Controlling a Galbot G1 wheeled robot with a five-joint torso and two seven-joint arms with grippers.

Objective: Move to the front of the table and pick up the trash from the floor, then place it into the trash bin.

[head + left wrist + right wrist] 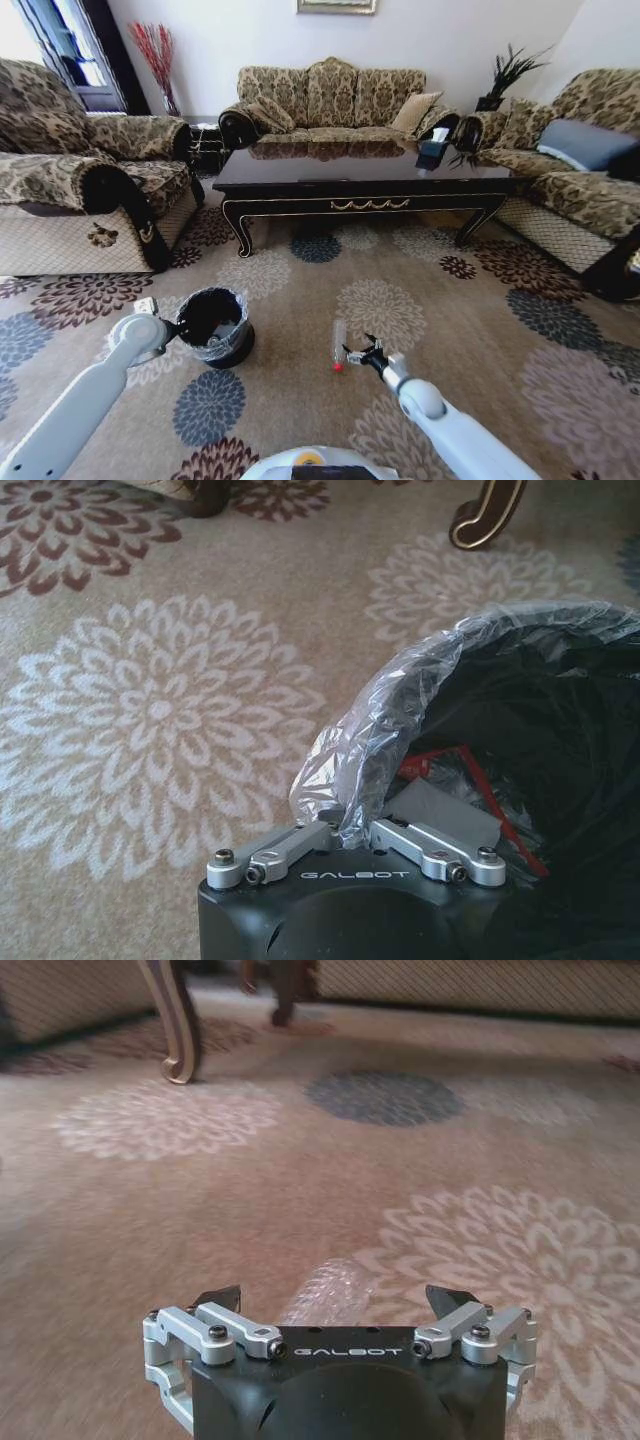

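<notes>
Risk first: a round, clear plastic bottle [339, 342] lying on its side on the flowered carpet [430, 300], apt to roll or skid away if one fingertip touches before the other. Slick, thin walls too, so likely to squirt out of a shallow pinch or crumple under a hard one. Red cap end nearest the robot, body pointing toward the coffee table [365, 172].

Right gripper [367, 353] low over the carpet, just beside the bottle on the side away from the trash bin [213, 326], fingers spread wide. In the right wrist view, bottle [328, 1298] between the two open fingertips [218, 1298], close to the gripper body [350, 1385], not yet gripped; contact impossible to judge.

Second risk at the bin: left gripper [352, 825] pressed together on the translucent liner [400, 695] folded over the rim. Any tug could drag the light bin or pull the liner off. Bin well short of the coffee table, near the bottle.
</notes>
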